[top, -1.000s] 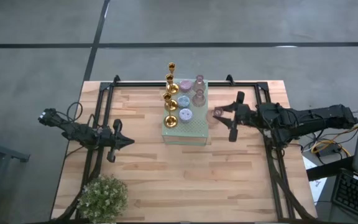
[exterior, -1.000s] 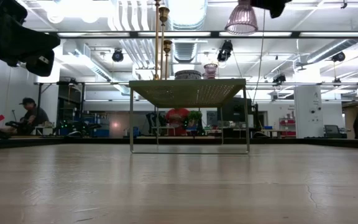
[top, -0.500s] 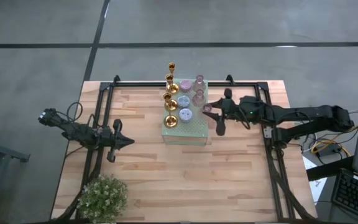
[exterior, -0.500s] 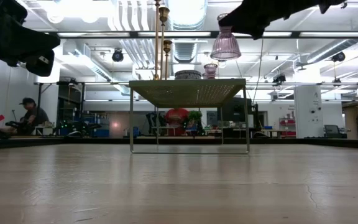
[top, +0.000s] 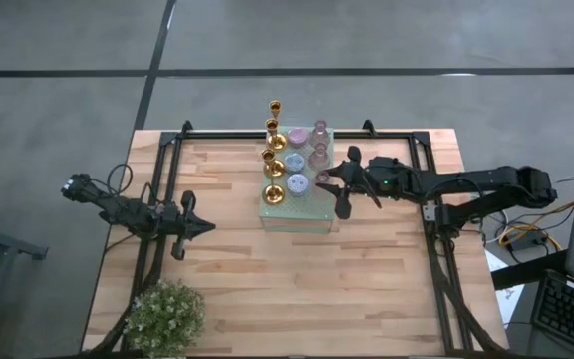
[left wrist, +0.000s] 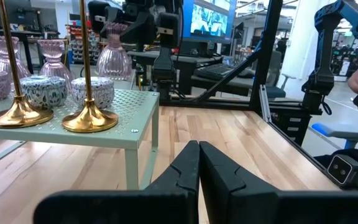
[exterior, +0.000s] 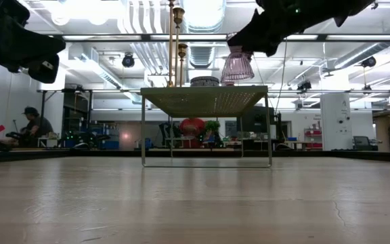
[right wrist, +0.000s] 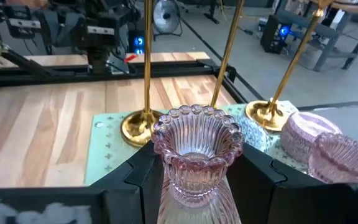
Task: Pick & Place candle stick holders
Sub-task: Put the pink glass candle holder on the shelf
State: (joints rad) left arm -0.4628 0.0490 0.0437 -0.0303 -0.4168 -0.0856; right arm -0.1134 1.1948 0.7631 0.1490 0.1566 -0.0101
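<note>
Right now the right gripper point(top: 329, 180) is clamping a ribbed pink holder point(right wrist: 196, 155), its two dark fingers point(right wrist: 143, 176) pressing the glass from either side, and the beaded rim is facing up in the wrist view. From the low view, that pink holder point(exterior: 237, 66) is hanging just above the pad point(exterior: 204, 99), not touching it, at the pad's right-hand side. From above, the gripper is sitting over the pad's point(top: 311, 209) right edge, with the arm reaching in across the table point(top: 267, 289) from the right. On the pad, gold candlesticks point(top: 273, 190) are standing in a line along its left part, two pale-blue squat holders point(top: 297, 183) are sitting in the middle, and pink ones point(top: 318, 156) are lined up on the far right. In the right wrist view, gold bases point(right wrist: 139, 125) and pink squat holders point(right wrist: 312, 134) are just beyond the held glass. Meanwhile the left gripper point(top: 205, 227) is hovering over the table's left part, well apart from the pad, fingertips pressed together and holding nothing. A plant point(top: 164, 315) is sitting at the near left corner.
</note>
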